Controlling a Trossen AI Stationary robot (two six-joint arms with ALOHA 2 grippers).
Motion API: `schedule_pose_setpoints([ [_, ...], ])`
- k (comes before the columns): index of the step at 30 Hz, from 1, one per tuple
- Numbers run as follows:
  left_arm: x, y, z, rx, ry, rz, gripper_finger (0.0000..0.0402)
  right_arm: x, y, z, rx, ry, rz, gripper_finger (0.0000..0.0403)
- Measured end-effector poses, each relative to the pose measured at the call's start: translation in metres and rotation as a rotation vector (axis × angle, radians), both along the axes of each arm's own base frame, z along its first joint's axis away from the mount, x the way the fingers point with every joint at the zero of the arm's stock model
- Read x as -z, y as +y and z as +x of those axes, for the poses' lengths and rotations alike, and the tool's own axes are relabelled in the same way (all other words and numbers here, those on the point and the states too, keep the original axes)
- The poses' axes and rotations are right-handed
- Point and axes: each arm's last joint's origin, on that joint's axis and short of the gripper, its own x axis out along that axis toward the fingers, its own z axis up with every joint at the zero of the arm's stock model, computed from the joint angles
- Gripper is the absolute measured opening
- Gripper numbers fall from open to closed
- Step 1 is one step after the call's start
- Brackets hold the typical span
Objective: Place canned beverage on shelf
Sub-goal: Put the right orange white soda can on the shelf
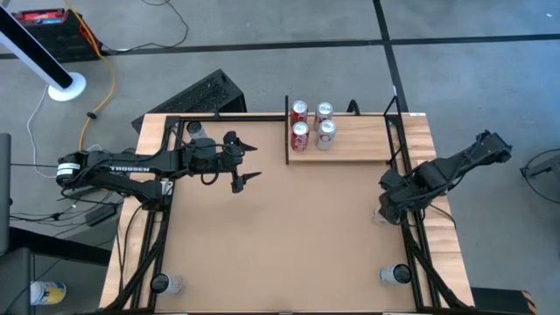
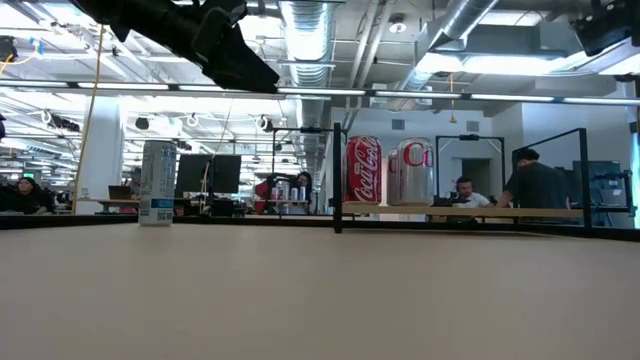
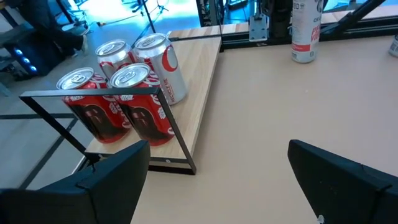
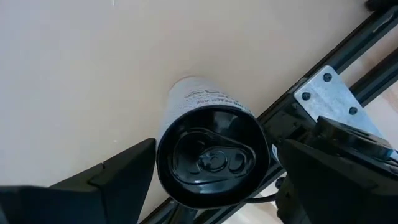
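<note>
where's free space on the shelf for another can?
The shelf is crowded at its black bar end: four cans, two red cans and two silver cans, stand in a tight square. The plank from the silver cans toward the right arm's side is bare. The middle of the table is bare too.

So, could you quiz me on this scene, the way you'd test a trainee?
1. How many red and silver drink cans stand on the pale light-wood shelf?
2. True or false: the left gripper is holding a can.
3. The right gripper is poised, open, above which? A) a red can B) a white can with a black top C) a glass bottle

Key: 1) four; 2) false; 3) B
</note>
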Motion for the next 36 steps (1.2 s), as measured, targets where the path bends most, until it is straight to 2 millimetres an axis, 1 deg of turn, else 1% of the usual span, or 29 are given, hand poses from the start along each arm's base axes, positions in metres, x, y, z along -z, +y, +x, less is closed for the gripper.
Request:
schedule_pose_setpoints([
  [3,0.0,0.0,0.0,0.0,0.001,0.0,0.0367,0.002,0.002,0.003,-0.008,0.024,0.002,0.0348],
  [8,0.0,0.0,0.0,0.001,0.006,0.009,0.0367,0.005,0.005,0.009,-0.049,0.051,-0.003,0.0281],
  [13,0.0,0.0,0.0,0.006,0.013,0.029,0.0367,0.002,0.006,0.014,-0.114,0.009,-0.034,0.0276],
  [16,0.001,0.001,0.0,0.006,0.018,0.036,0.0367,-0.014,0.001,0.022,-0.13,-0.101,-0.087,0.0276],
  [18,0.001,0.002,-0.001,-0.001,0.019,0.037,0.0367,-0.023,-0.006,0.025,-0.146,-0.138,-0.148,0.0276],
  [22,0.001,0.005,-0.001,-0.011,0.022,0.036,0.0367,-0.044,-0.026,0.031,-0.188,-0.184,-0.244,0.0276],
  [27,0.001,0.005,-0.001,-0.01,0.025,0.035,0.0367,-0.062,-0.061,0.036,-0.227,-0.196,-0.331,0.0276],
  [30,0.001,0.005,-0.001,-0.01,0.026,0.035,0.0367,-0.072,-0.085,0.041,-0.259,-0.199,-0.38,0.0276],
  [32,0.001,0.005,-0.001,-0.01,0.026,0.035,0.0367,-0.077,-0.102,0.045,-0.281,-0.168,-0.405,0.0276],
  [36,0.001,0.005,-0.001,-0.011,0.027,0.035,0.0367,-0.083,-0.141,0.057,-0.362,-0.111,-0.399,0.0276],
])
